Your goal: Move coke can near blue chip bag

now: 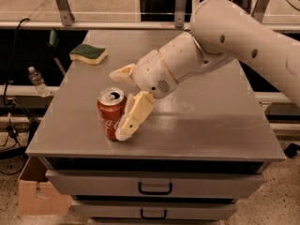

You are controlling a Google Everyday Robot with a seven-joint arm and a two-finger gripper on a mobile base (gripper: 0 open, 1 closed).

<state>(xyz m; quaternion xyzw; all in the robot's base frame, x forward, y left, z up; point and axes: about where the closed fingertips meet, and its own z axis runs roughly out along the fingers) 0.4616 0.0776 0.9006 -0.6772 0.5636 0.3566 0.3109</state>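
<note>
My gripper (117, 104) hung wide open, one finger behind the coke can (110, 114) and the other along its right side, nothing clamped yet. The can stood upright near the table's (211, 125) front edge; the blue chip bag was out of view. The near finger seemed to touch the can already, so an uneven squeeze could tip it or shove it off the edge

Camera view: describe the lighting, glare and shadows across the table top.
Camera view: warm brownish cast overall; pale glare on the table top right of the end effector, which is open at the coke can near the front left; the can's silver top glints; a faint soft shadow lies beneath the arm.
</note>
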